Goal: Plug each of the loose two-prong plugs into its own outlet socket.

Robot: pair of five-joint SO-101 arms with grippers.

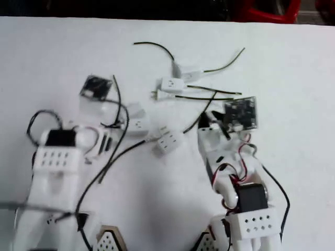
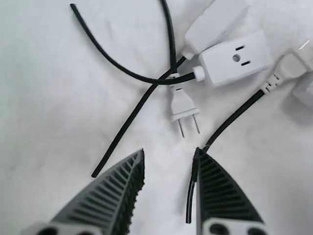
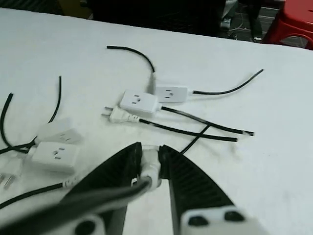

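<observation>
Hovering the left gripper (image 2: pixel 169 151), spread wide, just short of a loose two-prong plug (image 2: pixel 185 104) lying near an outlet socket (image 2: pixel 234 58), seemingly to straddle its body, while pinching another white plug (image 3: pixel 150 169) tight in the right gripper (image 3: pixel 151 147), presumably to carry it socketward.

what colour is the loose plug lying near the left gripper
The plug is white with silvery metal prongs; the left wrist view shows it best.
</observation>
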